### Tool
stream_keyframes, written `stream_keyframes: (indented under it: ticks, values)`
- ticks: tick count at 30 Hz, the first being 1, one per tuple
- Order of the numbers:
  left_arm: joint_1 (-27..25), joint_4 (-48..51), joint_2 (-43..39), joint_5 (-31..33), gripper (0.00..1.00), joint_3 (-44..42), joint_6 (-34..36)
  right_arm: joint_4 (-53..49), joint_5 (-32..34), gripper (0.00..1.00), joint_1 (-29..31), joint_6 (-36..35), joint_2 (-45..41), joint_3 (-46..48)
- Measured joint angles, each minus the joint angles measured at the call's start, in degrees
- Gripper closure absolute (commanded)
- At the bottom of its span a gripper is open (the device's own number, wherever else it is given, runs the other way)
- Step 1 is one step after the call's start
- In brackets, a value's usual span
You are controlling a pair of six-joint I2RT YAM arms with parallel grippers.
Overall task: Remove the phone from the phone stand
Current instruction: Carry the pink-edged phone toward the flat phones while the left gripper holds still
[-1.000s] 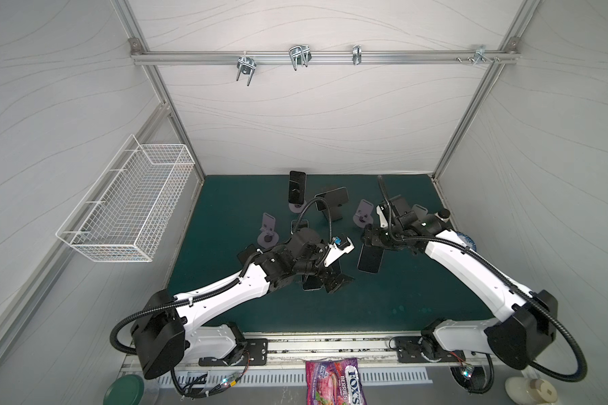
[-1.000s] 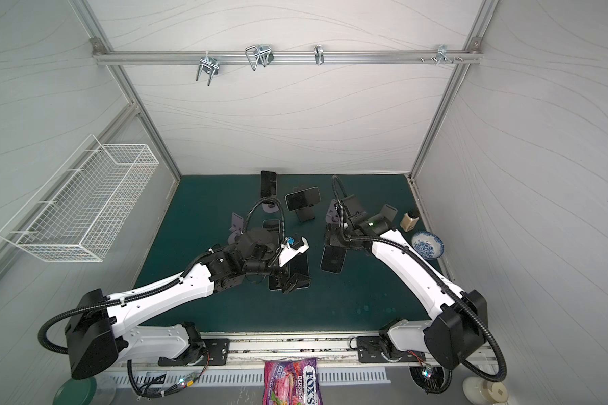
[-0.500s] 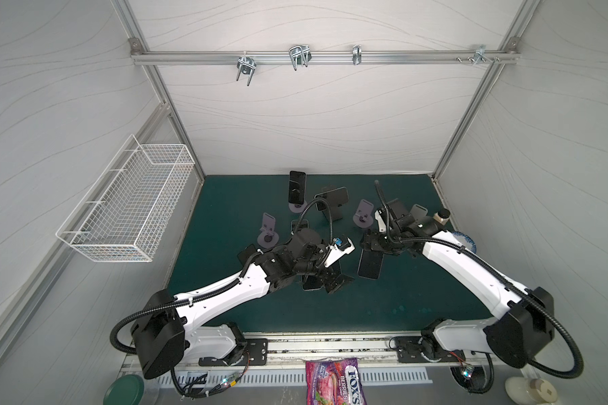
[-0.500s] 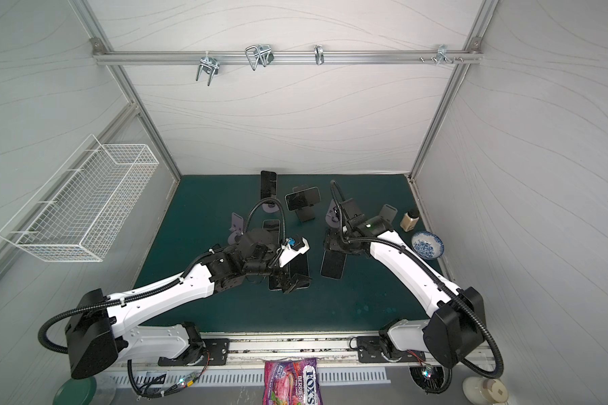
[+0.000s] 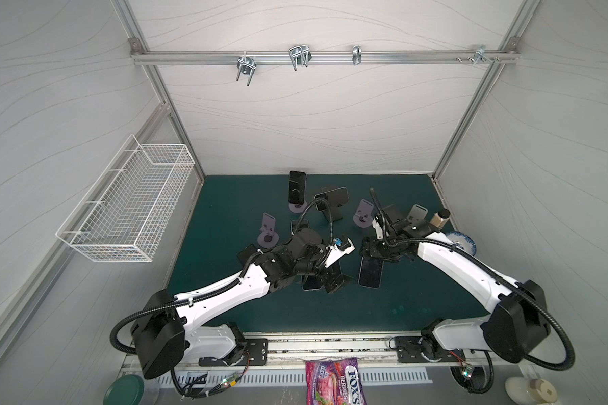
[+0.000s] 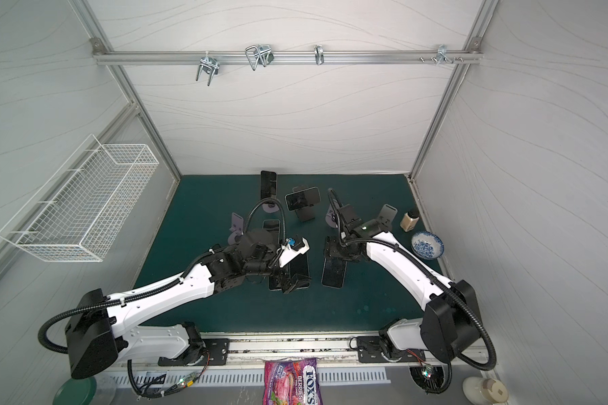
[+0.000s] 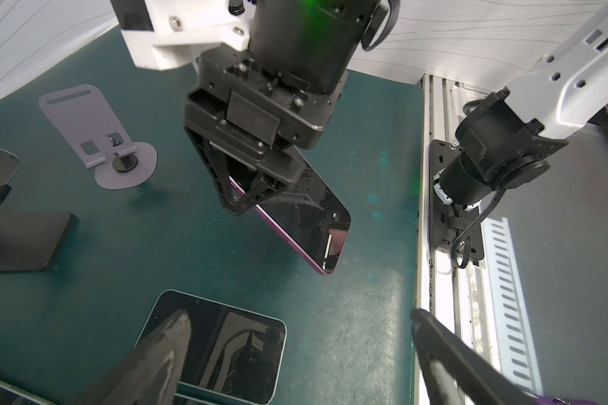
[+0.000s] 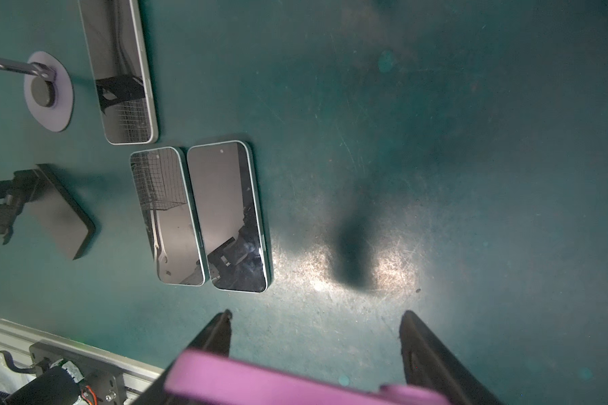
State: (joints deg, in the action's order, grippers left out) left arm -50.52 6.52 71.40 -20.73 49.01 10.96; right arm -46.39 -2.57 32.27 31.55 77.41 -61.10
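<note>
lowering right end effector (image 7: pixel 251 198) clamped on purple phone (image 7: pixel 297 212), left end effector (image 7: pixel 298 313) apart

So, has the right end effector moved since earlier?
Yes: the right end effector carried the phone away from the purple stand, toward the front rail.

ARMS: two, white link shells (image 5: pixel 222 298), black joint housings (image 5: pixel 158 336) | CABLING: black corrugated conduit (image 5: pixel 112 337) | WRIST: white camera bracket (image 5: pixel 343 247) | end effector fingers (image 7: pixel 162 354): black, tapered | BASE: black screwed plates (image 5: pixel 257 350)
</note>
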Motion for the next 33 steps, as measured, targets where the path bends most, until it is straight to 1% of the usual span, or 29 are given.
stream_keyframes:
  ticks: [14, 33]
  values:
    - [-1.0, 0.7, 0.0, 0.6, 0.01, 0.0, 0.9, 0.5, -1.2, 0.35, -0.1, 0.0, 1.7, 0.3]
    - [-1.8, 1.1, 0.0, 0.6, 0.01, 0.0, 1.2, 1.6, -2.3, 0.35, 0.0, -0.1, 6.4, 0.3]
